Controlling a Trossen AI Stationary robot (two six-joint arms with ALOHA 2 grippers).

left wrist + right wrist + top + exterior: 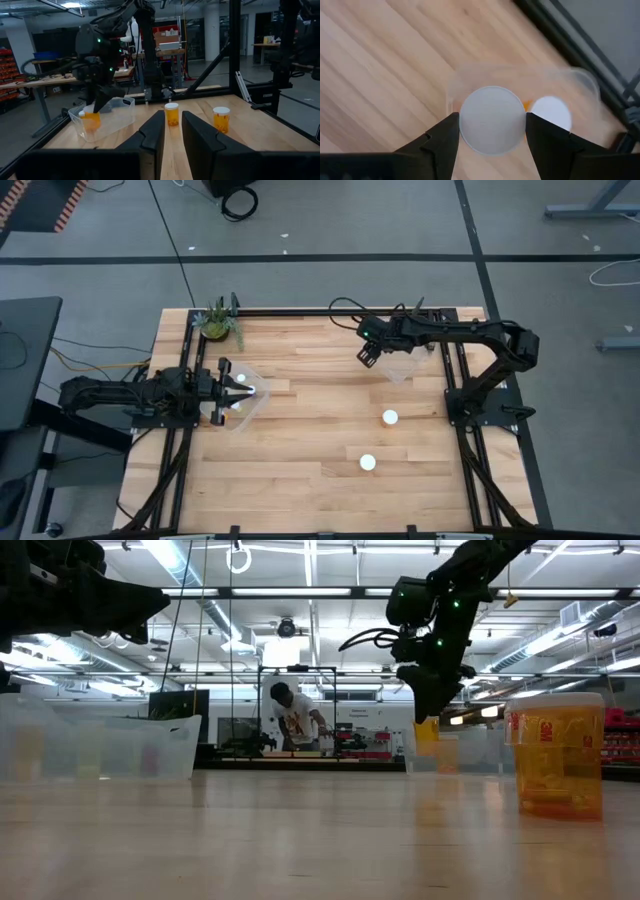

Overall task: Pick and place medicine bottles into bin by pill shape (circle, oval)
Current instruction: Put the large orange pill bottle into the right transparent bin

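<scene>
My right gripper (492, 131) is shut on an amber medicine bottle with a round white cap (492, 119). It is held above a clear bin (402, 367) at the table's far right. The low view shows the bottle (427, 735) hanging under the gripper (428, 705). Another bottle (551, 112) stands in that bin. Two bottles (389, 417) (367, 462) stand upright on the table. My left gripper (224, 390) waits partly open at a second clear bin (247, 412) on the left, which holds white-capped bottles (240, 378). My right gripper pinches the bottle's white cap between its two fingers, one on each opposite side of the rim (464, 125). The fingers come from above, pointing down. The bottle hangs upright below them, lifted clear of the table.
A potted plant (218, 322) stands at the far left corner. Black rails (300, 311) run along the table's edges. One standing bottle (555, 760) is close to the low camera. Bare wood lies in the table's middle and near left. A person (295, 720) is in the room beyond.
</scene>
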